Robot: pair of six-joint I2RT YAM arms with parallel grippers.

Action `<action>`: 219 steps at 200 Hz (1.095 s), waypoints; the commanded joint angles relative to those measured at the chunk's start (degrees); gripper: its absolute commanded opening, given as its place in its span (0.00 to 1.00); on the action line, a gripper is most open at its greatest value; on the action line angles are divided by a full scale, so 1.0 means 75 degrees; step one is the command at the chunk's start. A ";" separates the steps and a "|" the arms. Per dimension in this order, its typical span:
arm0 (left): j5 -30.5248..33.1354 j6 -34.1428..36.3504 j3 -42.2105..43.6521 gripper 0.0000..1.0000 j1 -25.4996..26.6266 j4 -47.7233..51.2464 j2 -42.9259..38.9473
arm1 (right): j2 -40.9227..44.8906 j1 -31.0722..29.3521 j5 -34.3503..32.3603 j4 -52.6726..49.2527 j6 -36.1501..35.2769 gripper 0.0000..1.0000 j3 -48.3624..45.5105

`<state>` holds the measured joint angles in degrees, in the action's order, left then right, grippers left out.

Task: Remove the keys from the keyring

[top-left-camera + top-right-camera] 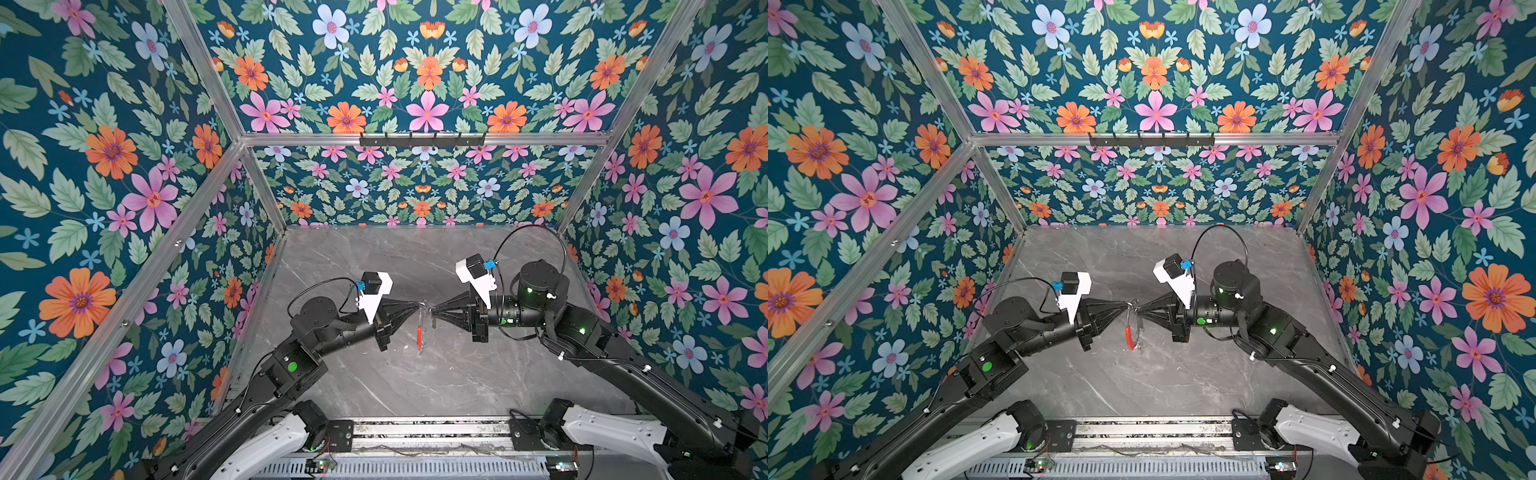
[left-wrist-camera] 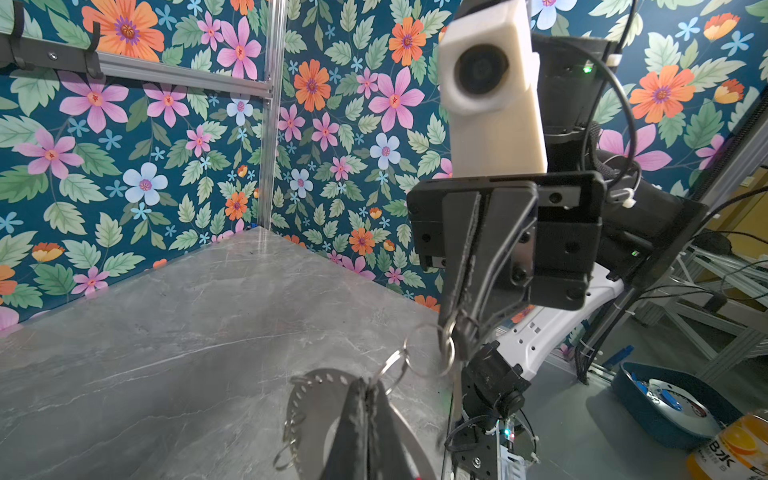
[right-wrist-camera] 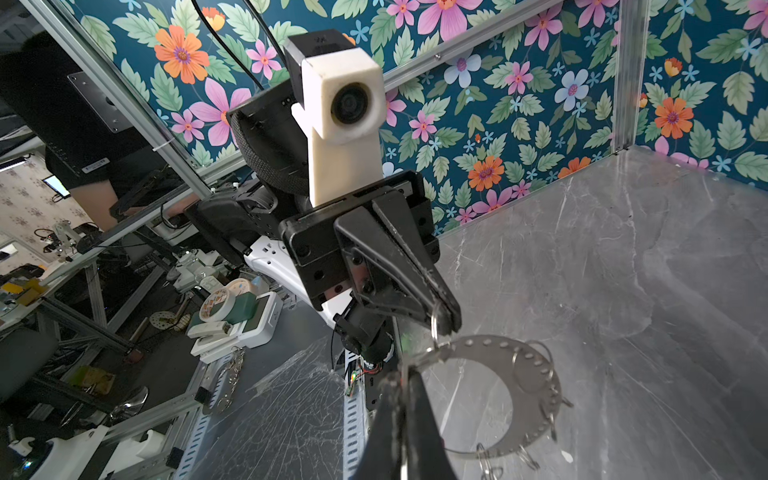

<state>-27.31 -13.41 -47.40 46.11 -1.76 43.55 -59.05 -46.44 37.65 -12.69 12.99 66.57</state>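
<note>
The keyring point(image 1: 422, 322) hangs above the table between my two grippers, its red sleeve point(image 1: 419, 334) on the lower arc, also red in the other top view point(image 1: 1128, 333). Close up it is a flat grey hoop point(image 3: 536, 374) with punched holes and small split rings point(image 2: 291, 419). My left gripper point(image 1: 420, 304) is shut on a small ring at the hoop's top end point(image 2: 390, 361). Facing it tip to tip, my right gripper point(image 1: 433, 309) is shut on a linked small ring point(image 2: 446, 347). I cannot make out the keys among the rings.
The grey marble table point(image 1: 415, 382) lies under the hoop, with flowered walls on three sides. A black hook rail point(image 1: 422, 139) runs along the back wall. Beyond the table's front edge sit a blue bowl point(image 2: 665, 407) and a tape roll point(image 3: 218, 305).
</note>
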 commanded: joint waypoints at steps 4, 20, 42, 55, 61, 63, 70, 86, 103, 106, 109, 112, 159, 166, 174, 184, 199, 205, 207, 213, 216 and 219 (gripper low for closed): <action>0.0518 -0.0043 -0.0038 0.00 -0.0031 0.0206 -0.0029 | 0.0004 -0.0018 0.0582 0.0142 -0.0162 0.00 0.0011; 0.0497 -0.0077 -0.0022 0.00 -0.0038 0.0129 -0.0042 | -0.0011 -0.0018 0.0588 0.0185 -0.0151 0.00 -0.0088; 0.0512 -0.0098 -0.0035 0.00 -0.0040 0.0117 -0.0052 | 0.0043 -0.0020 0.0547 0.0210 -0.0174 0.00 -0.0222; 0.0530 -0.0093 -0.0044 0.00 -0.0031 0.0126 -0.0070 | 0.0080 -0.0011 0.0489 0.0173 -0.0227 0.00 -0.0276; 0.0536 -0.0097 -0.0048 0.00 -0.0031 0.0118 -0.0082 | 0.0100 -0.0014 0.0470 0.0169 -0.0244 0.00 -0.0327; 0.0536 -0.0104 -0.0048 0.00 -0.0030 0.0118 -0.0086 | 0.0103 -0.0012 0.0466 0.0171 -0.0247 0.00 -0.0340; 0.0544 -0.0104 -0.0044 0.00 -0.0038 0.0107 -0.0099 | 0.0115 -0.0011 0.0465 0.0186 -0.0246 0.00 -0.0387; 0.0536 -0.0110 -0.0058 0.00 -0.0040 0.0106 -0.0100 | 0.0124 -0.0016 0.0465 0.0212 -0.0245 0.00 -0.0438; 0.0547 -0.0108 -0.0055 0.00 -0.0036 0.0105 -0.0105 | 0.0149 -0.0017 0.0455 0.0207 -0.0294 0.00 -0.0470; 0.0547 -0.0110 -0.0055 0.00 -0.0031 0.0106 -0.0111 | 0.0160 -0.0019 0.0453 0.0205 -0.0300 0.00 -0.0470; 0.0548 -0.0105 -0.0055 0.00 -0.0032 0.0106 -0.0111 | 0.0162 -0.0015 0.0443 0.0199 -0.0311 0.00 -0.0473; 0.0548 -0.0091 -0.0055 0.00 -0.0041 0.0106 -0.0111 | 0.0178 -0.0018 0.0431 0.0179 -0.0323 0.00 -0.0477; 0.0626 -0.0074 -0.0056 0.00 -0.0038 0.0147 -0.0135 | 0.0244 -0.0017 0.0417 0.0065 -0.0409 0.00 -0.0482; 0.0611 -0.0068 -0.0055 0.00 -0.0034 0.0141 -0.0156 | 0.0244 -0.0016 0.0428 0.0070 -0.0409 0.00 -0.0491; 0.0584 -0.0068 -0.0068 0.00 -0.0033 0.0141 -0.0158 | 0.0232 -0.0018 0.0450 0.0084 -0.0415 0.00 -0.0514; 0.0528 -0.0083 -0.0067 0.00 -0.0030 0.0121 -0.0159 | 0.0200 -0.0019 0.0476 0.0133 -0.0397 0.00 -0.0559; 0.0403 -0.0132 -0.0047 0.00 -0.0032 0.0031 -0.0158 | 0.0152 -0.0015 0.0488 0.0203 -0.0365 0.00 -0.0623; 0.0358 -0.0151 -0.0044 0.00 -0.0032 0.0004 -0.0158 | 0.0139 -0.0012 0.0489 0.0244 -0.0360 0.00 -0.0646; 0.0342 -0.0153 -0.0044 0.00 -0.0034 -0.0005 -0.0158 | 0.0130 -0.0018 0.0488 0.0254 -0.0346 0.00 -0.0657; 0.0284 -0.0174 -0.0033 0.00 -0.0031 -0.0031 -0.0158 | 0.0117 -0.0013 0.0499 0.0310 -0.0336 0.00 -0.0682; 0.0260 -0.0179 -0.0032 0.00 -0.0031 -0.0058 -0.0158 | 0.0115 -0.0019 0.0500 0.0325 -0.0328 0.00 -0.0684; 0.0235 -0.0191 -0.0025 0.00 -0.0033 -0.0060 -0.0158 | 0.0115 -0.0019 0.0509 0.0336 -0.0318 0.00 -0.0691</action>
<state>-27.05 -14.04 -47.59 46.11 0.56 42.44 -58.02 -46.44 37.82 -11.27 10.52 61.71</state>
